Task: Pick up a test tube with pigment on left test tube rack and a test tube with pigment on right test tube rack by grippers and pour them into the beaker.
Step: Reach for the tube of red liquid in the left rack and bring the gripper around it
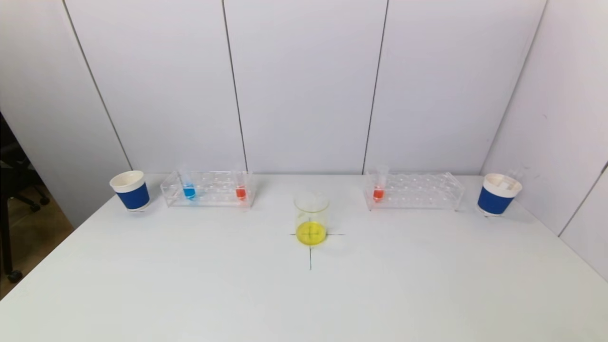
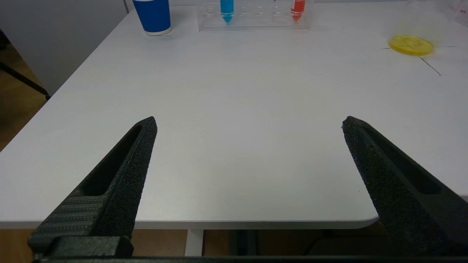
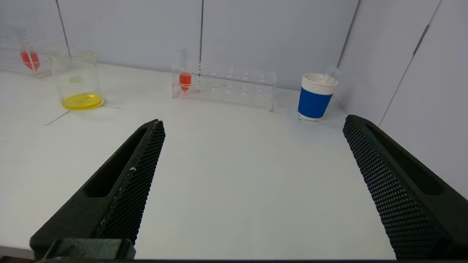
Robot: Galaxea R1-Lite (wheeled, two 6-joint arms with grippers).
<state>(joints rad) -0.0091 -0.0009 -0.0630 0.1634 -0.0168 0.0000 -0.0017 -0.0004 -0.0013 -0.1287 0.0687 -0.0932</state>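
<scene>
The wide-open left gripper hangs over the table's near edge, the blue-pigment test tube far off at twelve o'clock. The right gripper also gapes wide, its rack's red-pigment test tube far off at eleven o'clock.

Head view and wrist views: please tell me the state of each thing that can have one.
Beaker: upright, yellow liquid at bottom.
Blue tube: upright in left rack.
Orange tube: upright, same rack.
Right rack: one orange tube, upright.
Left tool: open, empty.
Right tool: open, empty.
</scene>
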